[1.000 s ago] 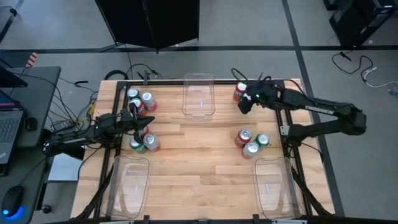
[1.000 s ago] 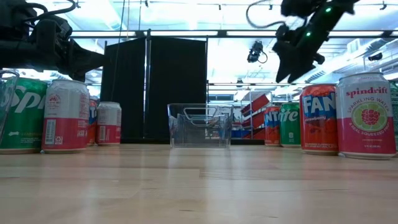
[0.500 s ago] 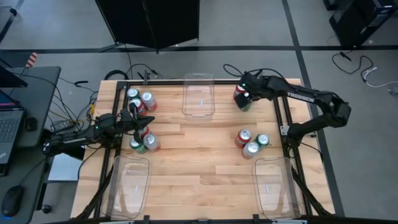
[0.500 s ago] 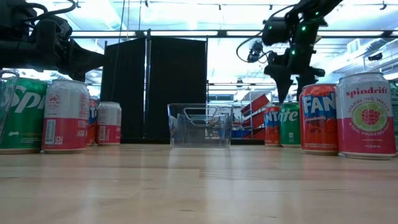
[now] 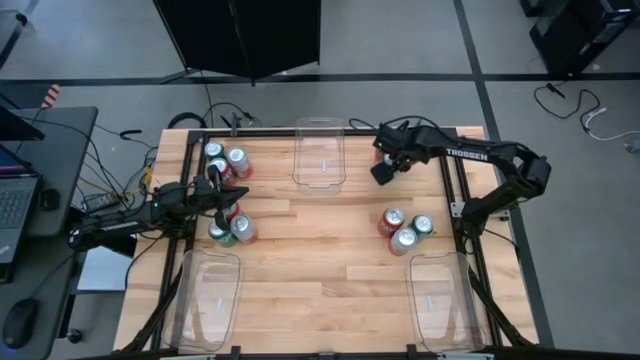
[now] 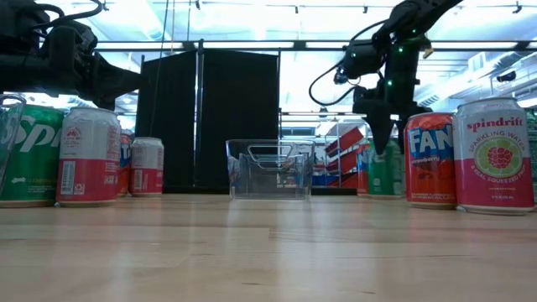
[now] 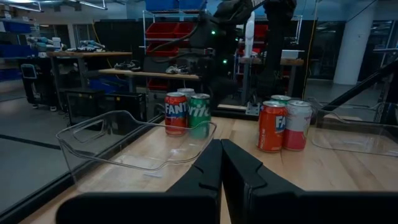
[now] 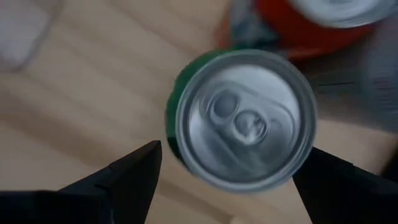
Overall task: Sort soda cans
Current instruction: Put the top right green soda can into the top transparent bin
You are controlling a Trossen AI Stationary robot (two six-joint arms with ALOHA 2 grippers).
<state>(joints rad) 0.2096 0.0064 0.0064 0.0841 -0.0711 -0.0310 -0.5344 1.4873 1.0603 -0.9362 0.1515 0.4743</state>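
Observation:
My right gripper [image 8: 227,168] is open and points down over the green can [image 8: 245,118] near the table's far right corner. One finger stands on each side of the can's silver top, apart from it. A red can [image 8: 298,34] stands right beside the green one. In the low view the gripper [image 6: 382,134] hangs just above this green can [image 6: 388,172]. From above, the gripper [image 5: 381,171] covers it and only the red can [image 5: 383,150] shows. My left gripper [image 5: 229,206] is shut and waits between two can groups at the left edge.
Three cans [image 5: 403,230] stand near the right edge, several [image 5: 225,162] at the far left and more [image 5: 232,231] beside my left gripper. Clear trays sit at the far middle [image 5: 320,172], near left [image 5: 205,310] and near right [image 5: 440,310]. Bare wood lies in the middle.
My right gripper has swung toward the far right group of cans, tipped to point down and come down over the green can, its fingers now beside the can's top. The cans have stayed in place.

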